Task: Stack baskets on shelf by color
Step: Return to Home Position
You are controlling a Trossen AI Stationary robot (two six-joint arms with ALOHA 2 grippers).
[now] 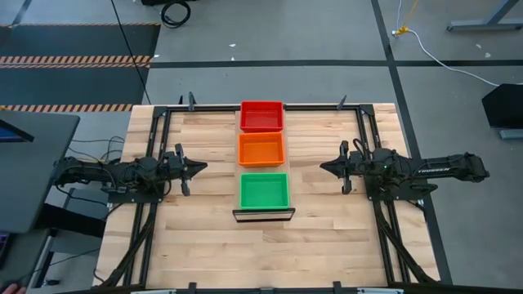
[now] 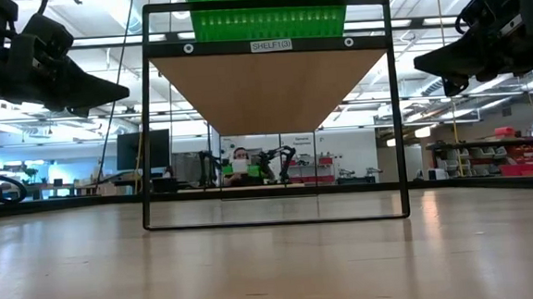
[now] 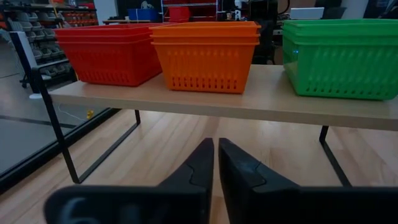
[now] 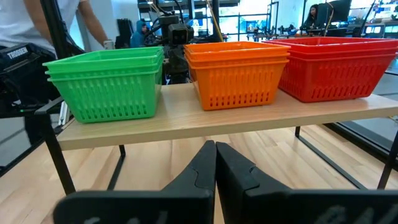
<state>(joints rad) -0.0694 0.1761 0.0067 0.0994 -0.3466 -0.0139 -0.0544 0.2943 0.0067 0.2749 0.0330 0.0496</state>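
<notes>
Three stacks of mesh baskets are seen in a row along the shelf (image 1: 263,215), which stands raised on a dark metal frame in the middle of the slatted wooden counter (image 1: 204,237). The red baskets (image 1: 261,116) are placed at the far end, the orange baskets (image 1: 261,149) in the middle, and the green baskets (image 1: 264,190) at the near end, by the shelf's dark front edge. Each stack is nested by colour, and two rims can be counted in each from the wrist views. The stacks are set close together but apart, with a strip of bare board between them.

The left hand (image 1: 204,167) is held above the counter to the left of the shelf, well apart from it, and is pointed toward the orange stack. Its fingers are closed almost tip to tip and nothing is gripped. The right hand (image 1: 321,167) is held in the mirrored place on the shelf's right side, also pointed inward, with its fingers drawn together and nothing between them. In the low view both hands are seen at about the level of the shelf board.

A person in a white shirt (image 4: 25,25) is partly seen beyond the counter in the right wrist view.
</notes>
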